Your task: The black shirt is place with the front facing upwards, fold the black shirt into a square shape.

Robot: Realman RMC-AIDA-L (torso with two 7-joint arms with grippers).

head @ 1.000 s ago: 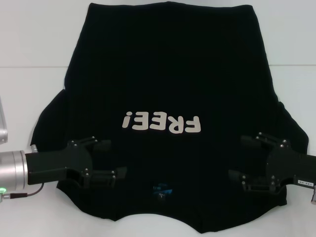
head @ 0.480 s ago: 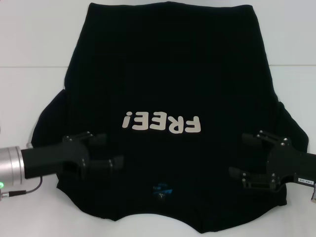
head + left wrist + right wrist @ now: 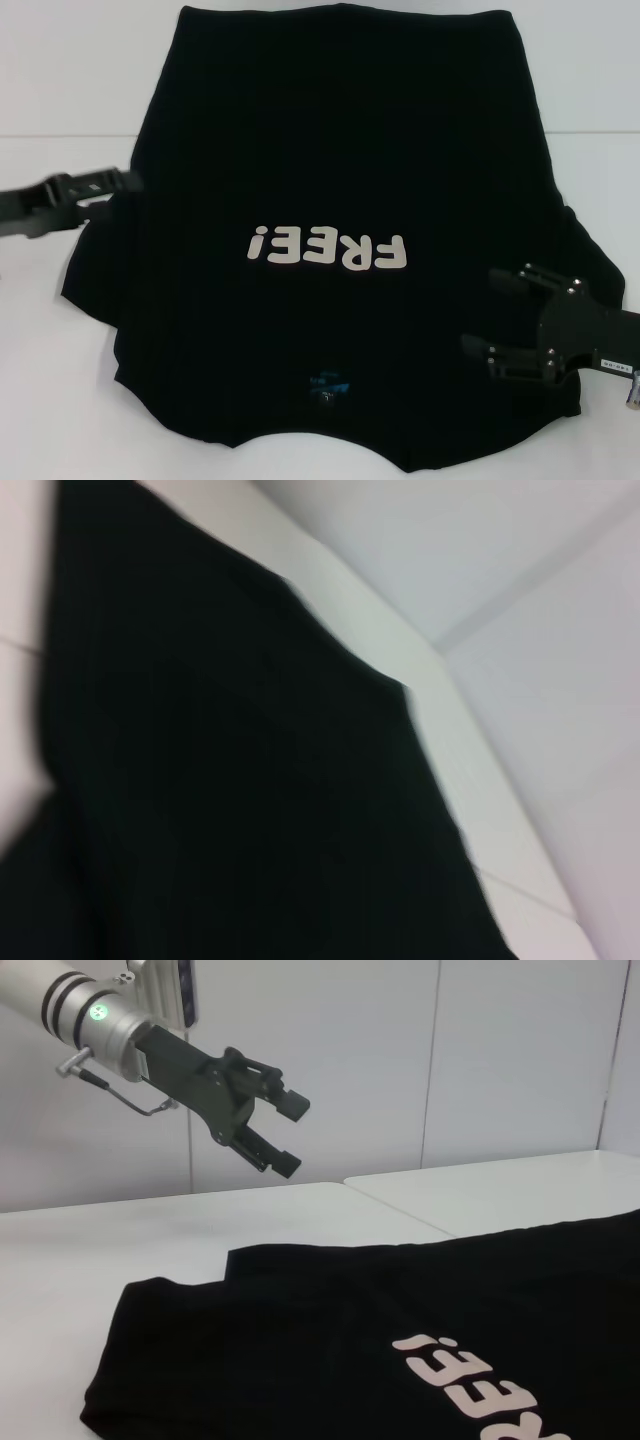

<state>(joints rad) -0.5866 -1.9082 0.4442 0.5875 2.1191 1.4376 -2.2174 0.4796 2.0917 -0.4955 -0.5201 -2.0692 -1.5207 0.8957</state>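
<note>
the shirt [image 3: 340,190] lies spread flat on the white table [image 3: 60,380], front up, its white letters [image 3: 330,247] reading upside down from the head view and its small blue neck label [image 3: 328,381] near the edge closest to the robot; the hem runs along the far side, and the sleeves spread out to left and right.

the left gripper [image 3: 112,190] hangs in the air at the shirt's left edge, just off the sleeve, lifted clear of the cloth; in the right wrist view it [image 3: 285,1135] shows raised well above the table with its fingers [image 3: 293,1104] spread apart and nothing between them; behind it come its black body and silver wrist with a green light [image 3: 97,1013]; the left wrist view shows only dark cloth [image 3: 230,810] against the pale table.

the right gripper [image 3: 490,315] is over the shirt's right side, near the right sleeve, fingers [image 3: 508,278] spread wide and pointing inward toward the label; whether they touch the cloth cannot be told; nothing is pinched between them.
</note>
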